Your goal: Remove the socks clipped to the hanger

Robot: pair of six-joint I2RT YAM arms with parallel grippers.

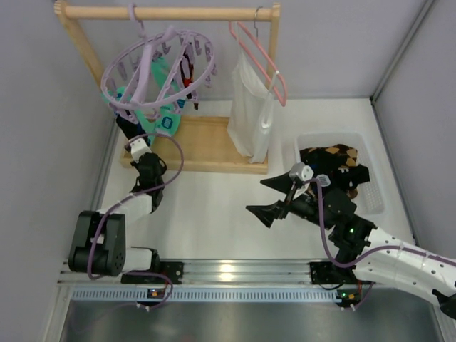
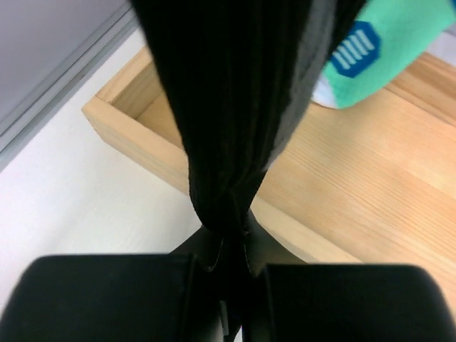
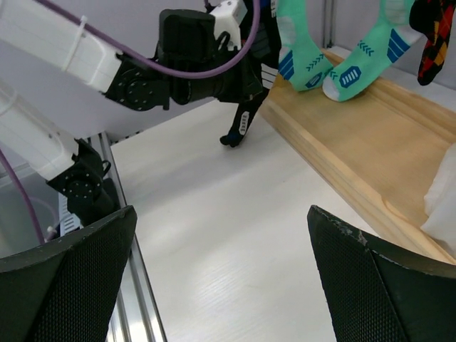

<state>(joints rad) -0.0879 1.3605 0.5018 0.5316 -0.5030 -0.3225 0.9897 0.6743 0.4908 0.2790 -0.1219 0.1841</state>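
Observation:
The lavender round hanger (image 1: 158,68) hangs tilted from the wooden rail at the back left. Teal socks (image 1: 167,121) and a red-orange-black sock (image 1: 187,80) hang from its clips. They also show in the right wrist view, the teal socks (image 3: 299,50) left of the patterned sock (image 3: 434,35). A long black sock (image 2: 235,107) hangs down at the ring's left side. My left gripper (image 2: 231,239) is shut on its lower end, just above the rack's base; it also shows in the top view (image 1: 130,139). My right gripper (image 1: 274,196) is open and empty over the table's middle (image 3: 221,235).
A wooden rack base (image 1: 206,146) lies under the hanger. A white sleeveless garment (image 1: 251,114) hangs on a thin pink hanger (image 1: 260,57) to the right. A white bin (image 1: 377,196) at the right holds brown argyle and dark socks.

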